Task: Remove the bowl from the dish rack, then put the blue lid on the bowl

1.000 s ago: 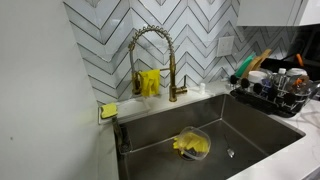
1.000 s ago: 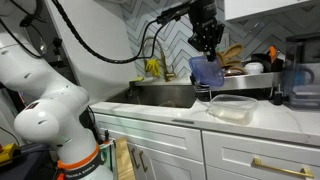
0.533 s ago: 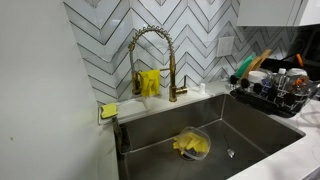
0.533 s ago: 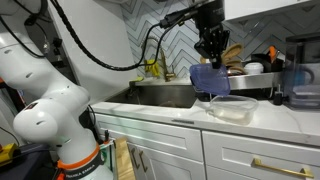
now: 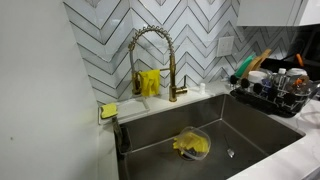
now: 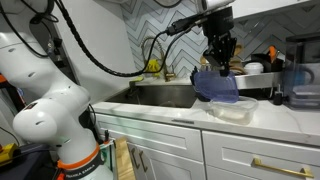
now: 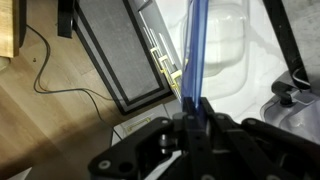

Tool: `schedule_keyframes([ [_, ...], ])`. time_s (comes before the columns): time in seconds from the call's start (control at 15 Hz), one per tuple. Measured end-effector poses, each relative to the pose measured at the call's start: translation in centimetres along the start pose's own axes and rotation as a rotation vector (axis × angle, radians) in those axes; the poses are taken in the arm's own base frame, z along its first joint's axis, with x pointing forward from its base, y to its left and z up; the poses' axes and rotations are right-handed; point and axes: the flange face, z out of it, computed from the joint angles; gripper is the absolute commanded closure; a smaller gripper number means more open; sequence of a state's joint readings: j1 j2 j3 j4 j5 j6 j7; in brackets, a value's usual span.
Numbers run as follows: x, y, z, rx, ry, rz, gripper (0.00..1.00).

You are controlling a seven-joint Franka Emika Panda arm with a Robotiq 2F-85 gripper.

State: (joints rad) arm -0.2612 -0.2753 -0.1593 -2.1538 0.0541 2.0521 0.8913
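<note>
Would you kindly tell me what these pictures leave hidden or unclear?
Black wire dish rack: cut off by the right edge in an exterior view.
Pale translucent plastic bowl: the flat blue plastic lid overlaps its rim in an exterior view, so contact cannot be told.
Hand: shut on the lid; its fingertips are dark and blurred in the wrist view.
Yellow thing in the sink: too small to identify.
</note>
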Motion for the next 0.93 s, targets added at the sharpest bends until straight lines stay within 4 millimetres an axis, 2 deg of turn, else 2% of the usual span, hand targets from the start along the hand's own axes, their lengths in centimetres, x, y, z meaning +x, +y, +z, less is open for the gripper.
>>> schedule_keyframes([
  [0.47, 1.3, 0.2, 1.4, 0.068, 0.031, 0.004, 0.98],
  [0.93, 1.3, 0.4, 2.9, 0.182, 0.015, 0.015, 0.98],
])
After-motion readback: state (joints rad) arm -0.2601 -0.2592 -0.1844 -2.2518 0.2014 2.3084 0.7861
